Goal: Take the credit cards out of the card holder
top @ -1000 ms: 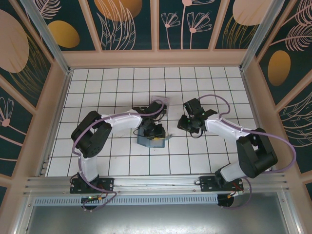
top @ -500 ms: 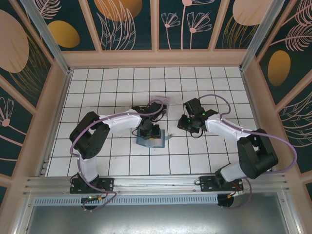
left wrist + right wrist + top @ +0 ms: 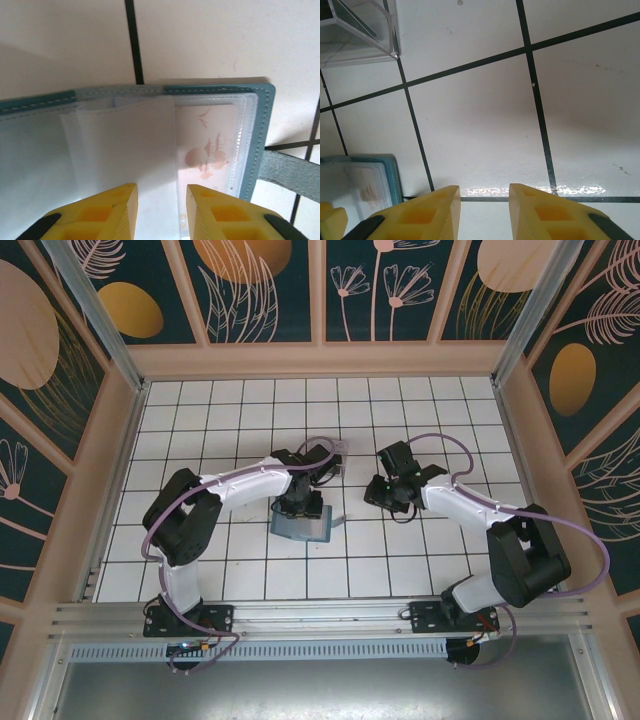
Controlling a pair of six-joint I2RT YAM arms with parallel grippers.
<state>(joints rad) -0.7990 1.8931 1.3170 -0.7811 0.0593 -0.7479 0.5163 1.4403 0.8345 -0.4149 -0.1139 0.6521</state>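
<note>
The biggest thing is the white tiled table (image 3: 200, 420), with two arms reaching over it. Seen from above, the card holder (image 3: 305, 530) lies open and flat just below the middle of the frame, under the end of the left arm. It is blue-green round the edge, with see-through pockets inside. A clear tray (image 3: 362, 27) sits in the upper left of the right wrist view, apart from the holder.

In the left wrist view, a floppy see-through flap (image 3: 120, 145) lies across the middle of the holder. To its right, one credit card (image 3: 212, 150) with pink marks sits inside a pocket. A small strap (image 3: 292, 170) sticks out at the right edge.

The left gripper (image 3: 161, 194) hangs over the holder at the bottom of that view, fingers a little apart, pinching nothing. The right gripper (image 3: 484, 192) is over bare tile to the right of the holder, fingers a little apart too, with nothing in them.

I think the card is light, thin, stiff and smooth, so it may slip. The soft pocket may cling to it. The best place to pinch looks like the card's edge at the pocket's mouth, but I cannot tell which side that is. The holder is light and may lift too, so the other gripper may need to press it down.
</note>
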